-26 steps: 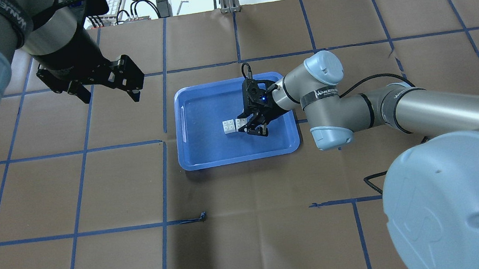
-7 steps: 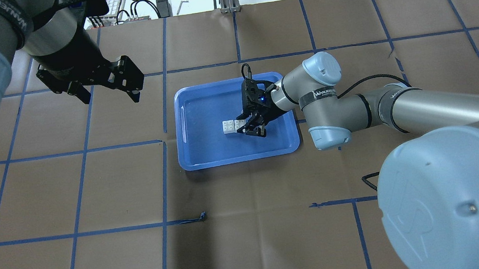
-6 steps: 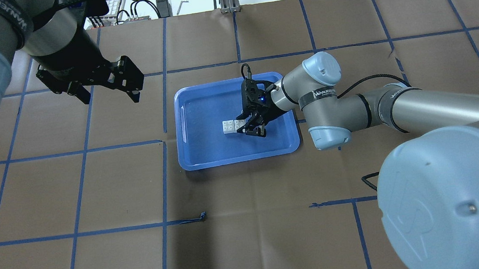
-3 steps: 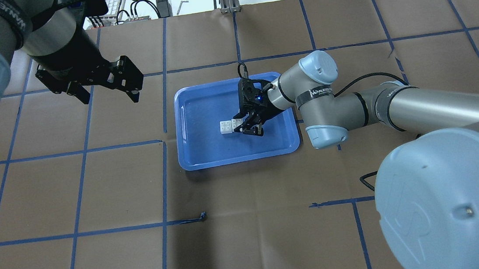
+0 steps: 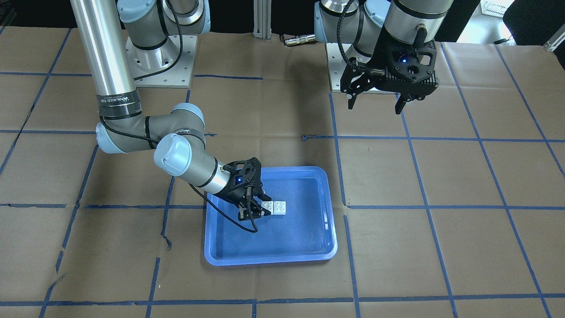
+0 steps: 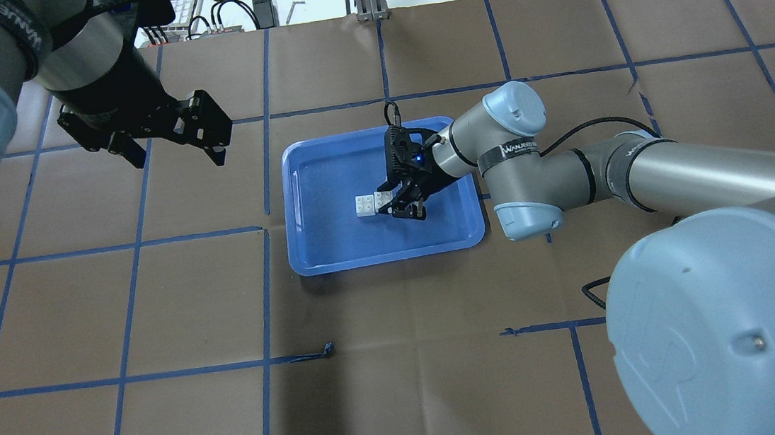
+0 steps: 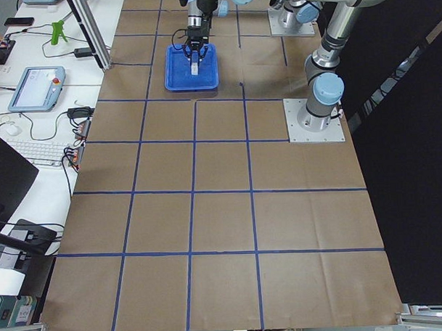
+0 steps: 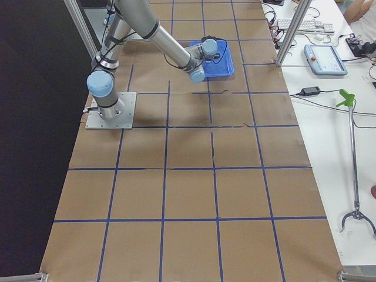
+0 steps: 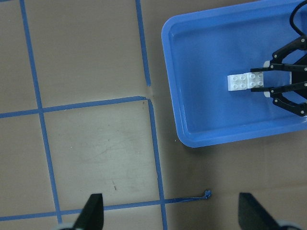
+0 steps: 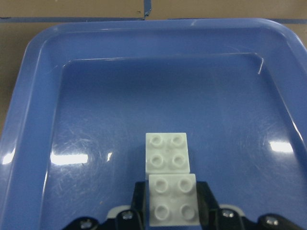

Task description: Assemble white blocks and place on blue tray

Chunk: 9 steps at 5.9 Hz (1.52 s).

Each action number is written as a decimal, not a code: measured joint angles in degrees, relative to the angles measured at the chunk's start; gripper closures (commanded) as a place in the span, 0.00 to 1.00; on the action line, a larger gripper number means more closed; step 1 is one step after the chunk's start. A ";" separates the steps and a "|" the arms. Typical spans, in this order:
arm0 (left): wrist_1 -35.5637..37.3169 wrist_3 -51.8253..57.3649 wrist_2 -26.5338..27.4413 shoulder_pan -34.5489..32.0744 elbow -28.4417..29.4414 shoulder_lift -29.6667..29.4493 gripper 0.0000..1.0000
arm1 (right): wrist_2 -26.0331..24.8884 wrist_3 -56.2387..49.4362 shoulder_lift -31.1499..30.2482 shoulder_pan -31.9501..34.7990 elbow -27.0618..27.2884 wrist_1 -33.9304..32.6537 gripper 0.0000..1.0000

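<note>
The blue tray [image 6: 330,180] lies at mid-table; it also shows in the front view [image 5: 269,247]. Two white blocks joined side by side [image 6: 365,205] are inside it, studs up. My right gripper [image 6: 389,201] is low in the tray and shut on the right-hand block of the pair. The right wrist view shows the blocks [image 10: 169,187], the near one between the fingers. I cannot tell whether the blocks rest on the tray floor. My left gripper [image 6: 179,156] is open and empty, hovering high over the table left of the tray. Its wrist view shows the tray [image 9: 216,115] and the blocks [image 9: 245,82].
Brown paper with a blue tape grid covers the table [image 6: 401,358]. A loose curl of tape [image 6: 328,351] lies in front of the tray. Keyboards, cables and a pendant lie on the white bench [image 7: 29,85] past the far table edge.
My right gripper has shifted a little to the left inside the tray, taking the white blocks with it. My left arm has not moved.
</note>
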 measured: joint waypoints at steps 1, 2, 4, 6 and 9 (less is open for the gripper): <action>0.00 0.02 0.00 0.00 0.00 0.00 0.01 | 0.00 0.03 0.00 0.00 0.00 -0.03 0.44; 0.00 0.02 0.00 0.00 0.00 0.00 0.01 | 0.00 0.04 0.00 0.00 0.00 -0.04 0.43; 0.00 -0.02 0.00 0.00 0.00 0.00 0.01 | -0.03 0.15 0.00 0.00 0.00 0.01 0.01; 0.00 -0.02 -0.01 0.00 0.00 0.00 0.01 | -0.58 1.69 -0.96 -0.12 -0.28 0.69 0.00; 0.00 -0.01 0.00 0.00 0.00 -0.01 0.01 | -8.97 3.90 -8.72 -1.01 -3.02 15.96 0.00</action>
